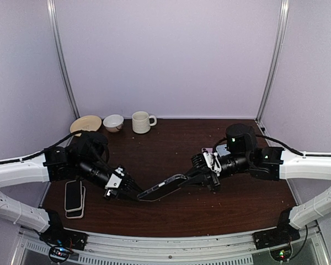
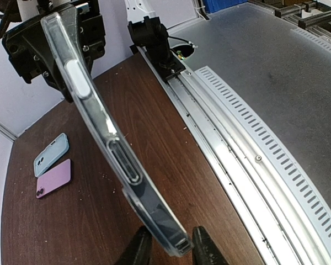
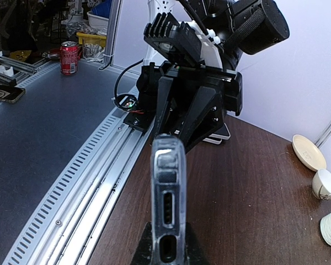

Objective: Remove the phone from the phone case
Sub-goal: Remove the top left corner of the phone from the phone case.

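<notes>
Phone (image 1: 163, 187) sits inside its clear phone case (image 2: 121, 160), and the two hang together above the dark table (image 1: 171, 143), gripped at the upper end. The phone lies slanted, with the end toward the right arm higher than the end toward the left arm.

The left gripper (image 1: 137, 195) is closing on the phone's lower end. In the left wrist view its two dark fingers (image 2: 140, 249) stand one on each side of the case at its nearest corner. The case's long edge, with its button cut-outs, runs away from them.

The right gripper (image 1: 188, 179) is pinched on the phone's upper end. In the right wrist view its fingers (image 3: 143, 251) hug the end that bears the charging port, one on each side. The left gripper's black body faces them from the phone's far end.

Behind the phone and to its left, a tan plate (image 1: 85, 124), a white cup (image 1: 113, 122) and a white mug (image 1: 143, 121) stand in a row by the back wall. Left of the phone, past the left arm, a stack (image 1: 74, 197) of flat dark slabs lies on the table; I cannot tell whether they are phones or cases. Off to one side of the phone's upper end, a light blue case (image 2: 51, 153) and a pink case (image 2: 54, 178) lie flat, just beside each other.
</notes>
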